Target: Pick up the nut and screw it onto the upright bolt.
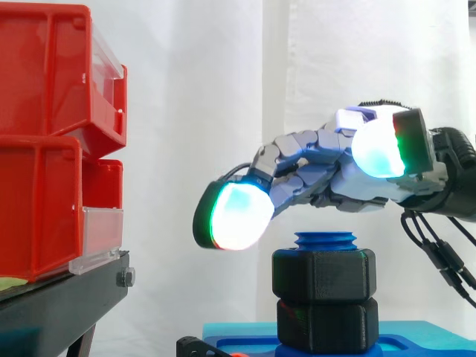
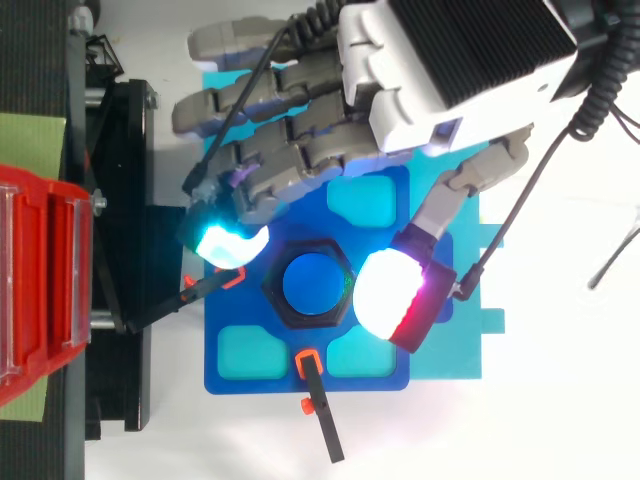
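Note:
A black hex nut point(image 1: 323, 275) sits on the upright blue bolt point(image 2: 310, 285), whose threaded top point(image 1: 325, 239) pokes out above it. A second black hex piece point(image 1: 327, 323) sits below the nut, on the blue fixture plate point(image 2: 300, 375). My hand point(image 1: 320, 167) hovers just above the bolt, fingers relaxed and spread. One glowing fingertip point(image 2: 232, 243) hangs to the nut's left, and the thumb's pad point(image 2: 392, 297) is to its right and higher. Neither touches the nut, and nothing is held.
Red bins point(image 1: 44, 141) are stacked on a black stand point(image 1: 59, 297) at the left, close to the fixture. Black clamps with orange tips point(image 2: 318, 400) stick out from the blue plate's front and left edges. A white curtain hangs behind.

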Controlling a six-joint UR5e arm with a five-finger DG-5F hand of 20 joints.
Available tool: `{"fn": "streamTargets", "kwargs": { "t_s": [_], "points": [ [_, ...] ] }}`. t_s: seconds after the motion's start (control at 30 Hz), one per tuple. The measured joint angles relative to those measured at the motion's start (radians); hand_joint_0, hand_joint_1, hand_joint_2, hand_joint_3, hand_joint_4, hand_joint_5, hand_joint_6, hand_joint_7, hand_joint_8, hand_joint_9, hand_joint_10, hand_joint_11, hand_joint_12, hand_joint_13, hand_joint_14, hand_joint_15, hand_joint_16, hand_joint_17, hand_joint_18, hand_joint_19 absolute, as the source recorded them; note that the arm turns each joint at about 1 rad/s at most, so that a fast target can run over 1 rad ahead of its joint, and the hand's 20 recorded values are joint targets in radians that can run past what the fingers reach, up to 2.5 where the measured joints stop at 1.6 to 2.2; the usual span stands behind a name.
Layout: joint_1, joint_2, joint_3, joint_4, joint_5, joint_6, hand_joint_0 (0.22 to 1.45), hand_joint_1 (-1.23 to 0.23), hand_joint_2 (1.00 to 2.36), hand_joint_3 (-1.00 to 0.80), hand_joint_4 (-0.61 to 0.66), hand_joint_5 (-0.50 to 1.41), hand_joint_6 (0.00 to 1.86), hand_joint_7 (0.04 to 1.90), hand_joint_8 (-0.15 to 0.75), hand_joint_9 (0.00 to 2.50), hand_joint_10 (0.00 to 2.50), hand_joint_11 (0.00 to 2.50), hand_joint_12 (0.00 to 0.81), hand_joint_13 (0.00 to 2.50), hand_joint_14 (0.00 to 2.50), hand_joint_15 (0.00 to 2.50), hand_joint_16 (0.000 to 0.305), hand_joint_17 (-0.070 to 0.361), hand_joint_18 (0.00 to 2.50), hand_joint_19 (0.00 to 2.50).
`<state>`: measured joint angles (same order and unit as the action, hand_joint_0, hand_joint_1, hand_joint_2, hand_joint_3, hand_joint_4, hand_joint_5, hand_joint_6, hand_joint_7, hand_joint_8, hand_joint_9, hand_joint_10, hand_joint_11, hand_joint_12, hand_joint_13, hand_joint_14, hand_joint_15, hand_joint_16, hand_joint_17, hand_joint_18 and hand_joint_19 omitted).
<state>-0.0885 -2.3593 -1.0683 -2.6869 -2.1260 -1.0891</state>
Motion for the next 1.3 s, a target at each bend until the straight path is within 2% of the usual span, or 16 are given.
{"fn": "streamTargets", "kwargs": {
  "t_s": [0.5, 0.7, 0.83, 0.87, 1.0, 1.1, 1.17, 1.3],
  "points": [
    [0.002, -0.001, -0.008, -0.009, -0.001, -0.002, 0.44, -0.21, 1.00, -0.50, 0.18, -0.13, 0.50, 0.73, 0.247, 0.53, 0.00, 0.00, 0.352, 0.13, 0.00, 0.00, 0.051, 0.116, 0.00, 0.00],
    [-0.002, -0.001, -0.009, -0.010, -0.002, -0.002, 0.45, -0.21, 1.00, -0.50, 0.24, -0.07, 0.50, 0.92, 0.261, 0.66, 0.00, 0.00, 0.349, 0.21, 0.00, 0.00, 0.050, 0.113, 0.00, 0.00],
    [-0.005, -0.001, -0.009, -0.010, -0.002, -0.002, 0.46, -0.21, 1.00, -0.50, 0.24, -0.01, 0.50, 1.12, 0.271, 0.80, 0.00, 0.00, 0.342, 0.26, 0.00, 0.00, 0.047, 0.107, 0.00, 0.00],
    [-0.006, -0.001, -0.009, -0.009, -0.003, -0.002, 0.46, -0.22, 1.00, -0.50, 0.20, 0.01, 0.50, 1.21, 0.271, 0.87, 0.00, 0.00, 0.337, 0.30, 0.00, 0.00, 0.046, 0.103, 0.00, 0.00],
    [-0.008, -0.001, -0.009, -0.006, -0.004, -0.002, 0.47, -0.24, 1.00, -0.50, 0.16, 0.05, 0.50, 1.33, 0.260, 1.00, 0.00, 0.00, 0.321, 0.41, 0.00, 0.00, 0.041, 0.093, 0.00, 0.00],
    [-0.009, -0.001, -0.009, -0.004, -0.005, -0.002, 0.48, -0.24, 1.00, -0.50, 0.15, 0.07, 0.50, 1.39, 0.256, 1.19, 0.00, 0.00, 0.301, 0.54, 0.00, 0.00, 0.035, 0.079, 0.14, 0.00],
    [-0.010, -0.001, -0.009, -0.003, -0.006, -0.002, 0.50, -0.25, 1.00, -0.50, 0.15, 0.10, 0.50, 1.45, 0.264, 1.42, 0.00, 0.00, 0.237, 0.70, 0.00, 0.00, 0.025, 0.056, 0.39, 0.02],
    [-0.010, -0.001, -0.009, 0.002, -0.007, -0.002, 0.51, -0.25, 1.00, -0.50, 0.16, 0.10, 0.50, 1.47, 0.275, 1.49, 0.00, 0.00, 0.205, 0.77, 0.00, 0.00, 0.020, 0.044, 0.47, 0.03]
  ]
}}
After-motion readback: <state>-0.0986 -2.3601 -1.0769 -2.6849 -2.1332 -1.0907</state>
